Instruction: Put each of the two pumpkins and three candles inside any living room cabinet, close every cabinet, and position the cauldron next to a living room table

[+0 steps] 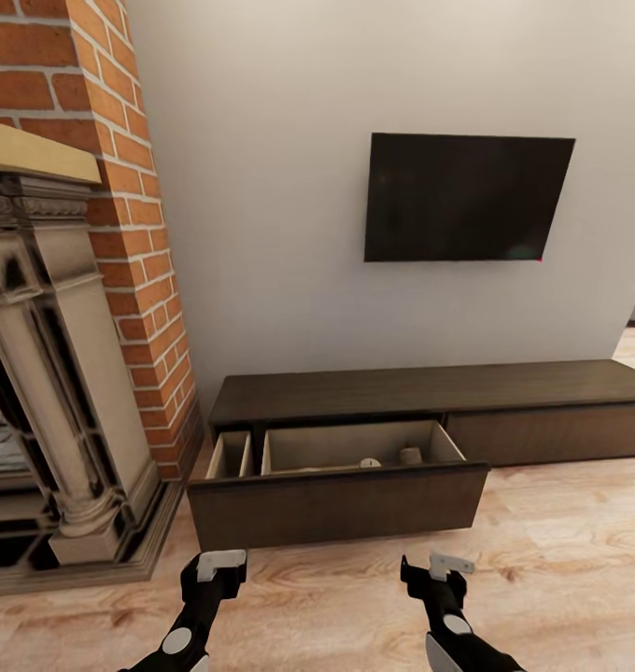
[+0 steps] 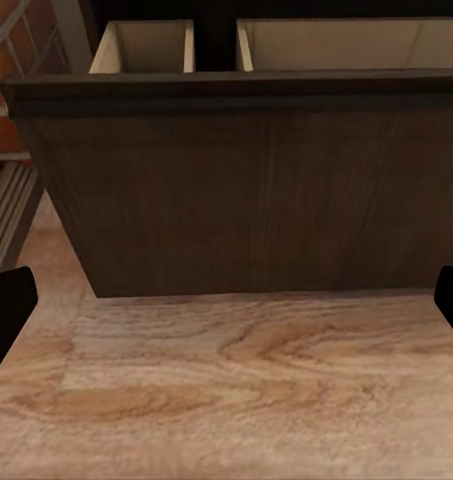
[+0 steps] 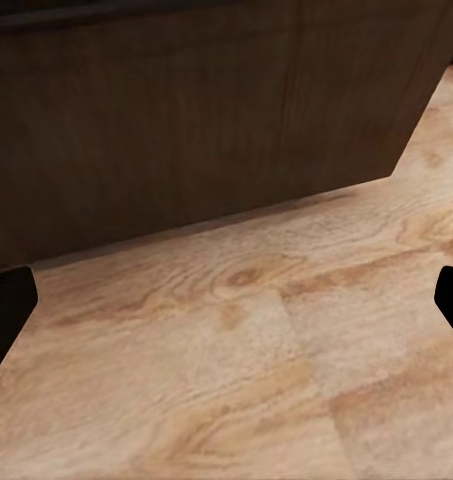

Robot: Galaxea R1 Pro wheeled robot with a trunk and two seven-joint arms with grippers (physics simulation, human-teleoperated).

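I stand before the long dark cabinet (image 1: 430, 392) with its left drawer (image 1: 336, 504) pulled out toward me. Inside the pale wide compartment, toward its right, I make out two small tan shapes that I take for candles (image 1: 410, 455), one of them low and partly hidden behind the drawer front (image 2: 246, 190). A narrow compartment (image 1: 229, 455) at the left looks bare, as far as I can see into it. No pumpkin, cauldron or low table is before me here.

Both my claws are empty. My left gripper (image 1: 217, 571) hangs low over the plank floor (image 1: 560, 541), just near of the drawer front, its fingers spread wide; my right gripper (image 1: 439, 571) sits likewise, fingers apart, a little to the right and also short of the wood.

My judgement: the stowing step is partly done, and I must either fetch what remains or shut this drawer. Shutting calls for a flat push on the front panel, square-on, so it slides straight back under the top.

To the left, the brick chimney (image 1: 135, 233) and ornate fireplace (image 1: 56, 373) stand close to the drawer's left end; my left arm has little room there. A black TV (image 1: 467, 196) hangs above, well clear.
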